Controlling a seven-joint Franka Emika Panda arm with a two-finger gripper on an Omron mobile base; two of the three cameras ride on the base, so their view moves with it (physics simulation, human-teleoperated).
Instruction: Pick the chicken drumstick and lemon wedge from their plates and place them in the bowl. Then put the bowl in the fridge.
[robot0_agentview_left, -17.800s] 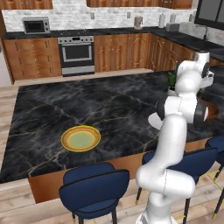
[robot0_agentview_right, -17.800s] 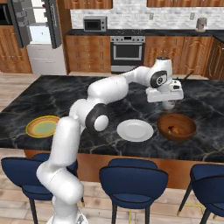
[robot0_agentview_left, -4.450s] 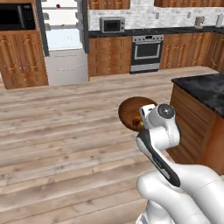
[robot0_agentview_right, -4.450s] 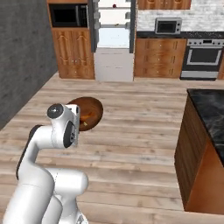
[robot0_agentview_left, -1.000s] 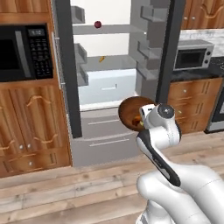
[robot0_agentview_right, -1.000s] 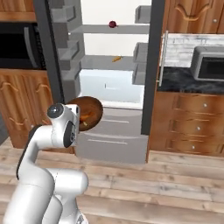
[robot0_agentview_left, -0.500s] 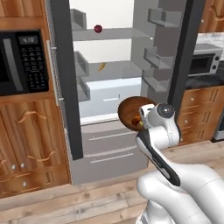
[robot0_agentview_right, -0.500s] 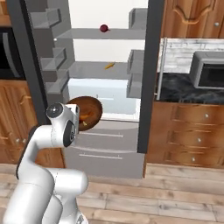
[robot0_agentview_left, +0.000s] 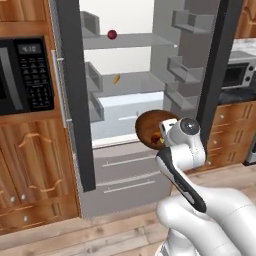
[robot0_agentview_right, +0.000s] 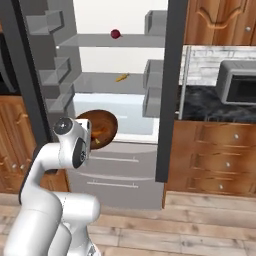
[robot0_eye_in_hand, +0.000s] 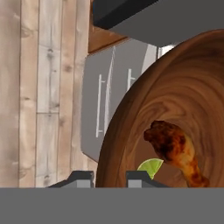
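End effector (robot0_eye_in_hand: 109, 177) clamped on wooden bowl (robot0_agentview_left: 151, 128) rim; open fridge (robot0_agentview_left: 131, 100) shelves lie straight ahead, slightly above.

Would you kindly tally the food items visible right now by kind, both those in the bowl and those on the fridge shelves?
Chicken drumstick in the bowl: 1
Lemon wedge in the bowl: 1
Small dark red round item on the upper fridge shelf: 1
Small orange item on the shelf below: 1
Total: 4
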